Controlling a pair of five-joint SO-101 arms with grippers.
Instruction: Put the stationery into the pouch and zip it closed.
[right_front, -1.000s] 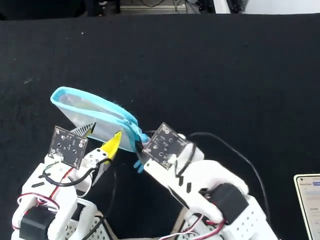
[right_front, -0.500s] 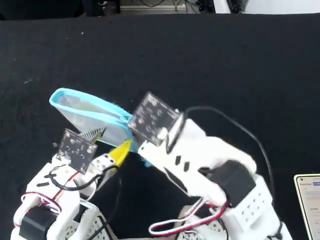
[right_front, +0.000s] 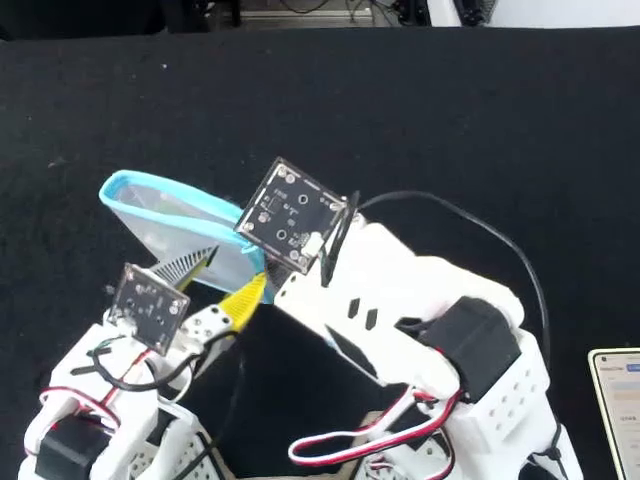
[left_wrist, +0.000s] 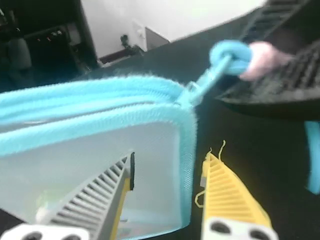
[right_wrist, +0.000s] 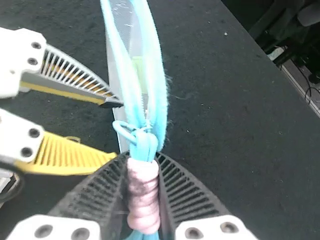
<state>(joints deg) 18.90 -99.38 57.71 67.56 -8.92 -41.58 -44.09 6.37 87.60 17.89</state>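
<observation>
A clear pouch with a blue zip border stands on its edge at the left of the black table. My left gripper is part open beside its near end, with the grey finger on the clear wall and the yellow finger just past the end seam. My right gripper is shut on the pink-and-blue zipper pull, right behind the slider at that end. Past the slider, the two blue tapes run with a narrow gap. Something pale green shows inside.
The right arm's wrist board hangs over the pouch's near end and hides it from above. A white device lies at the table's right front edge. Black cloth stretches bare behind and to the right.
The right arm has risen and swung left over the pouch's near end, keeping hold of the zipper pull. The left arm shifted slightly; the pouch stays about where it was.
</observation>
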